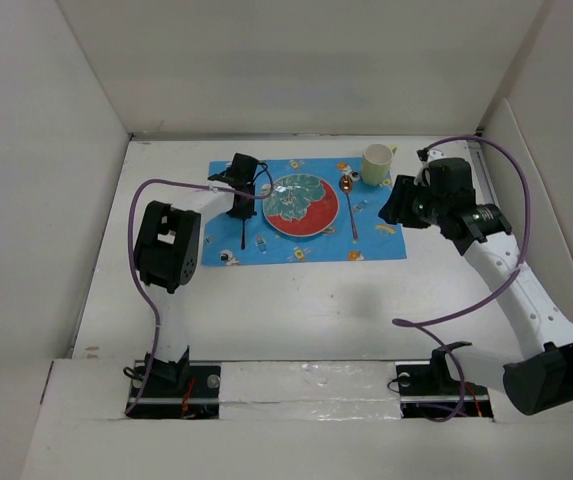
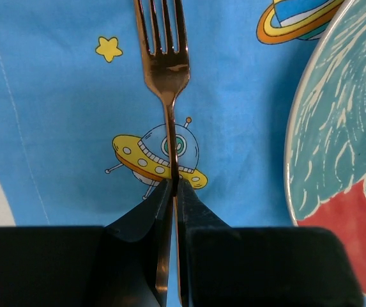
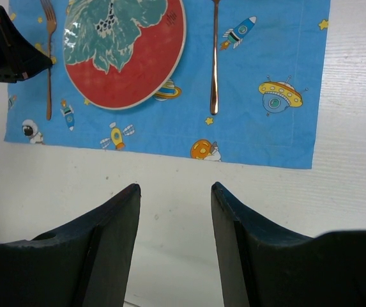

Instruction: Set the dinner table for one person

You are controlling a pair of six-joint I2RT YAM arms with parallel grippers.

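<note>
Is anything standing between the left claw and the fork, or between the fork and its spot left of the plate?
Nothing visible does. The left claw is shut on the fork at its handle, over bare placemat beside the plate and apart from its rim. The right claw hangs open beyond the plate's other side.

The table (image 1: 296,310) in front of me is a plain white matte surface, boxed in by white walls (image 1: 26,200) on the left, right and far sides. On its far half, roughly centred left to right, lies a blue placemat (image 1: 381,245) printed with rockets, planets, saucers and astronauts. It lies flat with its long edges running left to right, and bare table shows along its near edge and past both short ends. A pale mug (image 1: 377,163) stands upright at the placemat's far right corner. Its base rests on the placemat.
</note>
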